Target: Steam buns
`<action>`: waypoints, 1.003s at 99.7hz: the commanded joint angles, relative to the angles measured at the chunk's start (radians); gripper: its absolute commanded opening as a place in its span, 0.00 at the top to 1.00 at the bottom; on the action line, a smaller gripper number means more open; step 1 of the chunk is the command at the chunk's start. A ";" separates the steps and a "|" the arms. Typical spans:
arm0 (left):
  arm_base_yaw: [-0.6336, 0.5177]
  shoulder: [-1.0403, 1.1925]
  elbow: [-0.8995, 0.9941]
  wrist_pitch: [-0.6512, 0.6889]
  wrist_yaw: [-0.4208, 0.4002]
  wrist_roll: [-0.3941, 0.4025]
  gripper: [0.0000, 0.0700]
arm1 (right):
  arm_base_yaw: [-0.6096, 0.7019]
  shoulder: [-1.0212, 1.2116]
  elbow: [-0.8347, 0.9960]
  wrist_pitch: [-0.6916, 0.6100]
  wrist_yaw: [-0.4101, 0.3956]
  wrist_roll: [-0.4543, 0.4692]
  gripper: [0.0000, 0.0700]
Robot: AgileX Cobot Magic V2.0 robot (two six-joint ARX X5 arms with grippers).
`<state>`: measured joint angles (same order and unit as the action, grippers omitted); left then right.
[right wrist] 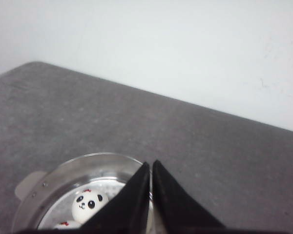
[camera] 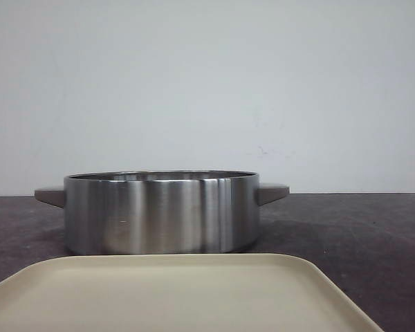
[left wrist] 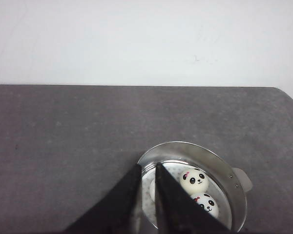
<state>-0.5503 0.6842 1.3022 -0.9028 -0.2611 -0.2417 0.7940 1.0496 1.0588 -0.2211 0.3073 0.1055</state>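
Note:
A steel pot (camera: 159, 211) with grey side handles stands on the dark table. In the left wrist view the pot (left wrist: 219, 163) holds panda-faced white buns on a perforated steamer plate: one bun (left wrist: 194, 180), a second (left wrist: 206, 204), and a third (left wrist: 152, 189) mostly hidden behind a finger. My left gripper (left wrist: 147, 168) hangs above the pot's rim, its jaws nearly together and empty. In the right wrist view the pot (right wrist: 63, 170) shows one bun (right wrist: 87, 204) and the top of another (right wrist: 64, 225). My right gripper (right wrist: 151, 165) is shut and empty above the rim. Neither gripper shows in the front view.
A beige tray (camera: 173, 290) with nothing on it lies in front of the pot, nearest the camera. The dark grey table (camera: 360, 235) extends around both, with a plain white wall behind.

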 commanded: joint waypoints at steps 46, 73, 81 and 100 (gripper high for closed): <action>-0.005 -0.032 0.015 0.006 -0.004 0.017 1.00 | 0.011 -0.004 0.010 0.008 -0.002 -0.008 0.99; -0.005 -0.032 0.015 0.006 -0.004 0.017 1.00 | -0.089 -0.160 0.007 -0.031 -0.054 0.006 0.99; -0.005 -0.032 0.015 0.006 -0.004 0.017 1.00 | -0.193 -0.240 0.005 -0.122 -0.067 -0.032 0.99; -0.005 -0.032 0.015 0.006 -0.004 0.017 1.00 | -0.508 -0.449 -0.165 -0.104 -0.192 -0.056 0.99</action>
<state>-0.5503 0.6460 1.3022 -0.9028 -0.2623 -0.2359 0.3717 0.6495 0.9619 -0.3538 0.1608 0.0673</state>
